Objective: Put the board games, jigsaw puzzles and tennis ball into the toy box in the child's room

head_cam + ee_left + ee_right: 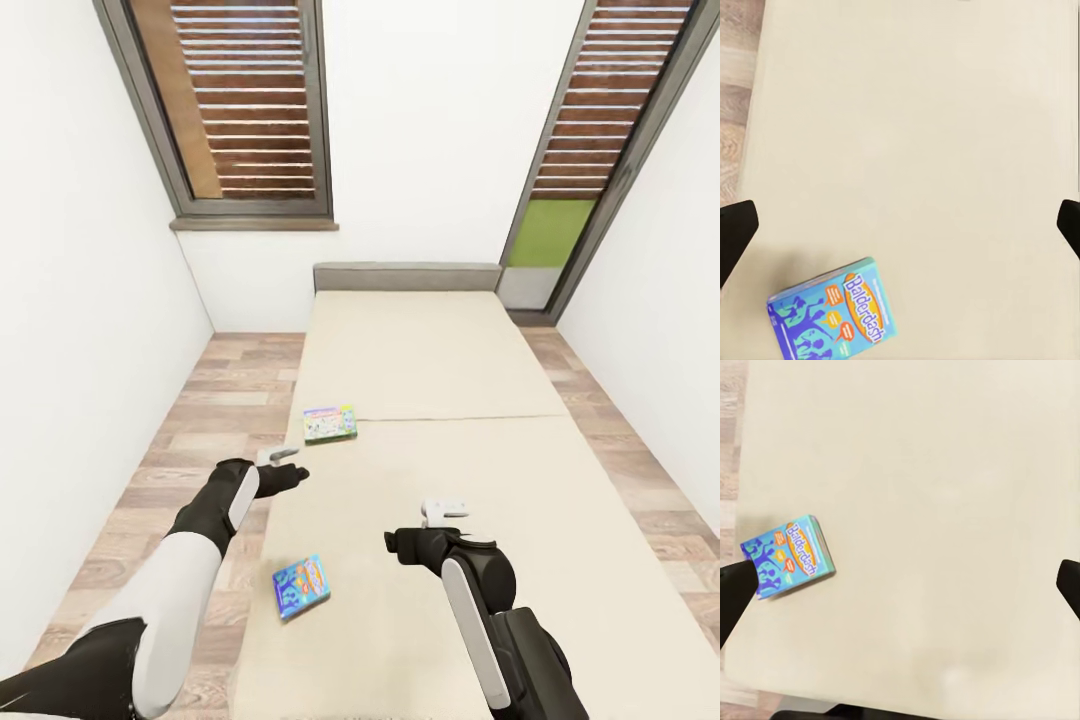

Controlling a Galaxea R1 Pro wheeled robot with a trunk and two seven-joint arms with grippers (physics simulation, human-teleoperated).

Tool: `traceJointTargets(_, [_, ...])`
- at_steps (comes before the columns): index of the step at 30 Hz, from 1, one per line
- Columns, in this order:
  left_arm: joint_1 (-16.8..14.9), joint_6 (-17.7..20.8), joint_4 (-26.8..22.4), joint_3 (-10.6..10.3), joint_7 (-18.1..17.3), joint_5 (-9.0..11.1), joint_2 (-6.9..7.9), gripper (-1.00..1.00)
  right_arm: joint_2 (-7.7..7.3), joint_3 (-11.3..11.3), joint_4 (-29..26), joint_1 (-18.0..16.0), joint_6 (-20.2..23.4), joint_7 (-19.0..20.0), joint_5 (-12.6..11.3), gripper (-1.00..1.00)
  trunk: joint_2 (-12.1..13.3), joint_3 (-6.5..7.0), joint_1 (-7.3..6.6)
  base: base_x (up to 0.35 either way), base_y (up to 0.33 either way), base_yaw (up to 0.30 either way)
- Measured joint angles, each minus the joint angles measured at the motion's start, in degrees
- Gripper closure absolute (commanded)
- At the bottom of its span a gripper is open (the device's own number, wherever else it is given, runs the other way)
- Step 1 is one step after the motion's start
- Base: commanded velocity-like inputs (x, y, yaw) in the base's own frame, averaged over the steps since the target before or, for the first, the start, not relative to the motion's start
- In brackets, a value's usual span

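Best to lower the wide-open left tool (283,462) squarely over the blue Balderdash box (302,587) (right tool (440,512) likewise wide, empty) on the bed (450,360).

Windows, walls and floor

Two dark-framed windows (235,110) (610,110) with brown slatted blinds sit in white walls (80,300) (the right one shows a green patch low down); wood-plank floor (215,400) runs along both sides.

Blue "Balderdash" game box (301,586) flat near bed (560,520) edge; second box (330,424) farther (green-white).
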Motion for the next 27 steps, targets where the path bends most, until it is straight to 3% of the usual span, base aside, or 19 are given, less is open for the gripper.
traceJointTargets(7, [-0.68, 0.08, 0.43, -0.11, 0.93, -0.15, 0.03, -1.0, 0.0, -0.22, 0.0, 0.0, 0.12, 0.06, -0.03, -1.0, 0.0, -0.66, 0.0, 0.0, 0.0, 0.0])
traceJointTargets(12, [-0.73, 0.16, 0.77, -0.06, 1.37, -0.21, 0.16, -1.0, 0.0, -2.87, -0.01, -0.46, 0.72, 1.4, -0.36, -1.0, 0.0, -1.14, 0.0, 0.0, 0.0, 0.0])
traceJointTargets(14, [-0.74, 0.09, 0.81, -0.13, 1.42, -0.22, 0.16, -1.0, 0.0, -4.74, -0.01, -0.84, 1.5, 4.23, -1.51, -1.0, 0.0, -1.33, 0.0, 0.0, 0.0, 0.0])
traceJointTargets(16, [-0.74, -0.02, 0.83, -0.19, 1.46, -0.23, 0.16, -1.0, -0.98, -8.29, 0.0, -1.23, 2.12, 10.92, -4.36, -1.0, 0.0, -1.52, 0.0, 0.0, 0.0, 0.0])
traceJointTargets(18, [-0.74, -0.12, 0.83, -0.25, 1.48, -0.23, 0.14, -1.0, -3.61, -11.36, -0.01, -1.39, 2.67, 19.43, -8.18, -1.0, 0.0, -1.71, 0.0, 0.0, 0.0, 0.0])
traceJointTargets(19, [-0.74, -0.14, 0.84, -0.26, 1.48, -0.24, 0.14, -1.0, -4.41, -11.87, -0.01, -1.42, 2.69, 21.85, -8.91, -1.0, 0.0, -1.8, 0.0, 0.0, 0.0, 0.0])
traceJointTargets(23, [-0.74, -0.25, 0.84, -0.35, 1.49, -0.25, 0.1, -1.0, -8.63, -13.74, -0.03, -1.52, 2.65, 37.12, -10.7, -1.0, 0.0, -2.18, 0.0, 0.0, 0.0, 0.0])
traceJointTargets(27, [-0.74, -0.33, 0.84, -0.46, 1.46, -0.36, 0.08, -1.0, -10.63, -14.77, -0.03, -1.57, 2.7, 46.59, -10.97, -1.0, 0.0, -2.56, 0.0, 0.0, 0.0, 0.0])
